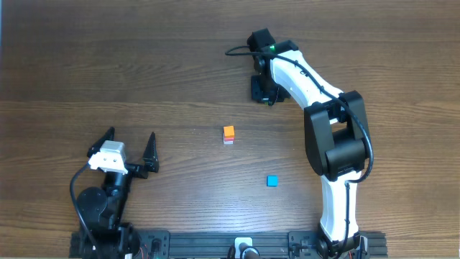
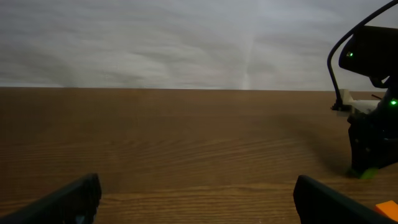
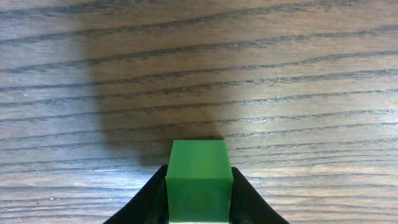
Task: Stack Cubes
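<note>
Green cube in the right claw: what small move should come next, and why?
Probably lift it slightly. The right claw grips the green cube low at the table, and the orange cube lies apart nearer the middle, so it likely needs height before travelling there.

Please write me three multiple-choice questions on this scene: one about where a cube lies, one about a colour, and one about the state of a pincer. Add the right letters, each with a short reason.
1. In the top view, where is the blue cube relative to the orange cube?
A. Lower and to the right, apart from it.
B. On top of it.
C. Higher and to the left.

2. What colour is the cube in the right pincer?
A. Red.
B. Green.
C. Yellow.

3. How is the left pincer?
A. Open and empty.
B. Shut on the blue cube.
C. Shut on the orange cube.

Answers:
1 A, bare table separates the two.
2 B, the green cube sits between its fingers.
3 A, its fingers stand wide apart with nothing between them.
</note>
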Motion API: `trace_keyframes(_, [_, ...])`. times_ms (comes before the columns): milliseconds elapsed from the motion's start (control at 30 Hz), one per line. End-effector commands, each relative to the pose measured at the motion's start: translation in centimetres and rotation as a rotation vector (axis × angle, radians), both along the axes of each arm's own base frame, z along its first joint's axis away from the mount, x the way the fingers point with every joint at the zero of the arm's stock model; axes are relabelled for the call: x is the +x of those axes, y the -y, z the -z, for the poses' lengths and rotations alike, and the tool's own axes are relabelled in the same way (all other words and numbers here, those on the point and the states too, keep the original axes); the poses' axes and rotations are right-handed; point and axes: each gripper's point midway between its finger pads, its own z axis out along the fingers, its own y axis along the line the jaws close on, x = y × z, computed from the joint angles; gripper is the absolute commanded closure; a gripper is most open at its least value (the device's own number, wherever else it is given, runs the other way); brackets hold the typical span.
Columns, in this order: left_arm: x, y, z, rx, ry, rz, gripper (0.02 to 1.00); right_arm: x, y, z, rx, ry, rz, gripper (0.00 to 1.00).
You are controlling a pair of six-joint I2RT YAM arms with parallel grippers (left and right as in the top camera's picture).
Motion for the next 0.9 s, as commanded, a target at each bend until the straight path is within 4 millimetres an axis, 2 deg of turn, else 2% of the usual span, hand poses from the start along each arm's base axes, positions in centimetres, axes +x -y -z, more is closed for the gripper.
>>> trace_keyframes(33, [0.0,0.1,0.1,0.014,0.003,0.008,0.018,0.3,-0.1,0.2,0.006,-0.003,0.010,0.763])
trace_keyframes(267, [0.0,0.1,0.1,0.014,0.004,0.008,0.018,-0.3,-0.3,0.0,0.003,-0.023,0.008,0.842])
trace_keyframes(433, [0.0,0.1,0.1,0.014,0.003,0.008,0.018,-0.7,-0.1,-1.7,0.006,-0.016,0.011,0.925])
trace_keyframes(567, [0.0,0.1,0.1,0.014,0.003,0.008,0.018,-1.2,-0.4,-4.8,0.036,0.017,0.007,0.972])
trace_keyframes(633, [0.0,0.1,0.1,0.014,0.004,0.008,0.018,-2.0,-1.0,-7.2,0.071,0.034,-0.007,0.987])
trace_keyframes(733, [0.0,0.1,0.1,0.014,0.003,0.008,0.018,-4.8,-2.6,-11.7,0.105,0.062,-0.026,0.989])
trace_keyframes(800, [0.0,0.1,0.1,0.014,0.003,0.008,0.018,-6.5,-3.9,-13.7,0.120,0.082,-0.054,0.989])
trace_keyframes(833, [0.0,0.1,0.1,0.014,0.004,0.008,0.018,-8.2,-5.6,-15.3,0.125,0.108,-0.083,0.991])
trace_keyframes(900, [0.0,0.1,0.1,0.014,0.003,0.008,0.020,-10.3,-7.6,-16.5,0.115,0.133,-0.110,0.989])
